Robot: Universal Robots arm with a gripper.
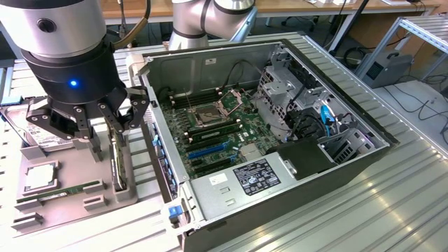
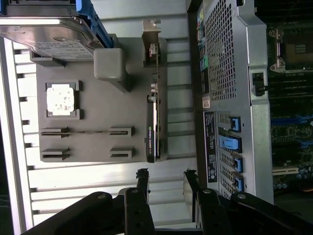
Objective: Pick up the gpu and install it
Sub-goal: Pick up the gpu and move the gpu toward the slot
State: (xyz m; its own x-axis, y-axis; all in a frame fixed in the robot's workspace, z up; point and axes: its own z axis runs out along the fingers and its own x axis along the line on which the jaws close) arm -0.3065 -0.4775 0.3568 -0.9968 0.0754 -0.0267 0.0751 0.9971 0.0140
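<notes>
The gpu (image 1: 119, 165) (image 2: 152, 128) stands on its edge in a slot of the grey holder tray (image 1: 66, 207) (image 2: 107, 107), left of the computer case in the exterior view. It is a thin dark card with its silver bracket (image 2: 151, 41) at one end. My gripper (image 1: 105, 131) (image 2: 165, 178) hangs above the tray, just over the card's upper edge and apart from it. Its black fingers (image 2: 143, 180) stand open with nothing between them, roughly in line with the card.
The open computer case (image 1: 210, 63) (image 2: 234, 73) lies right beside the tray, its motherboard and blue slots (image 1: 209, 150) exposed. The tray also holds a hard drive (image 1: 21, 126) (image 2: 46, 41), a square processor (image 1: 41, 176) (image 2: 61, 100) and a RAM stick (image 1: 60, 193) (image 2: 88, 131).
</notes>
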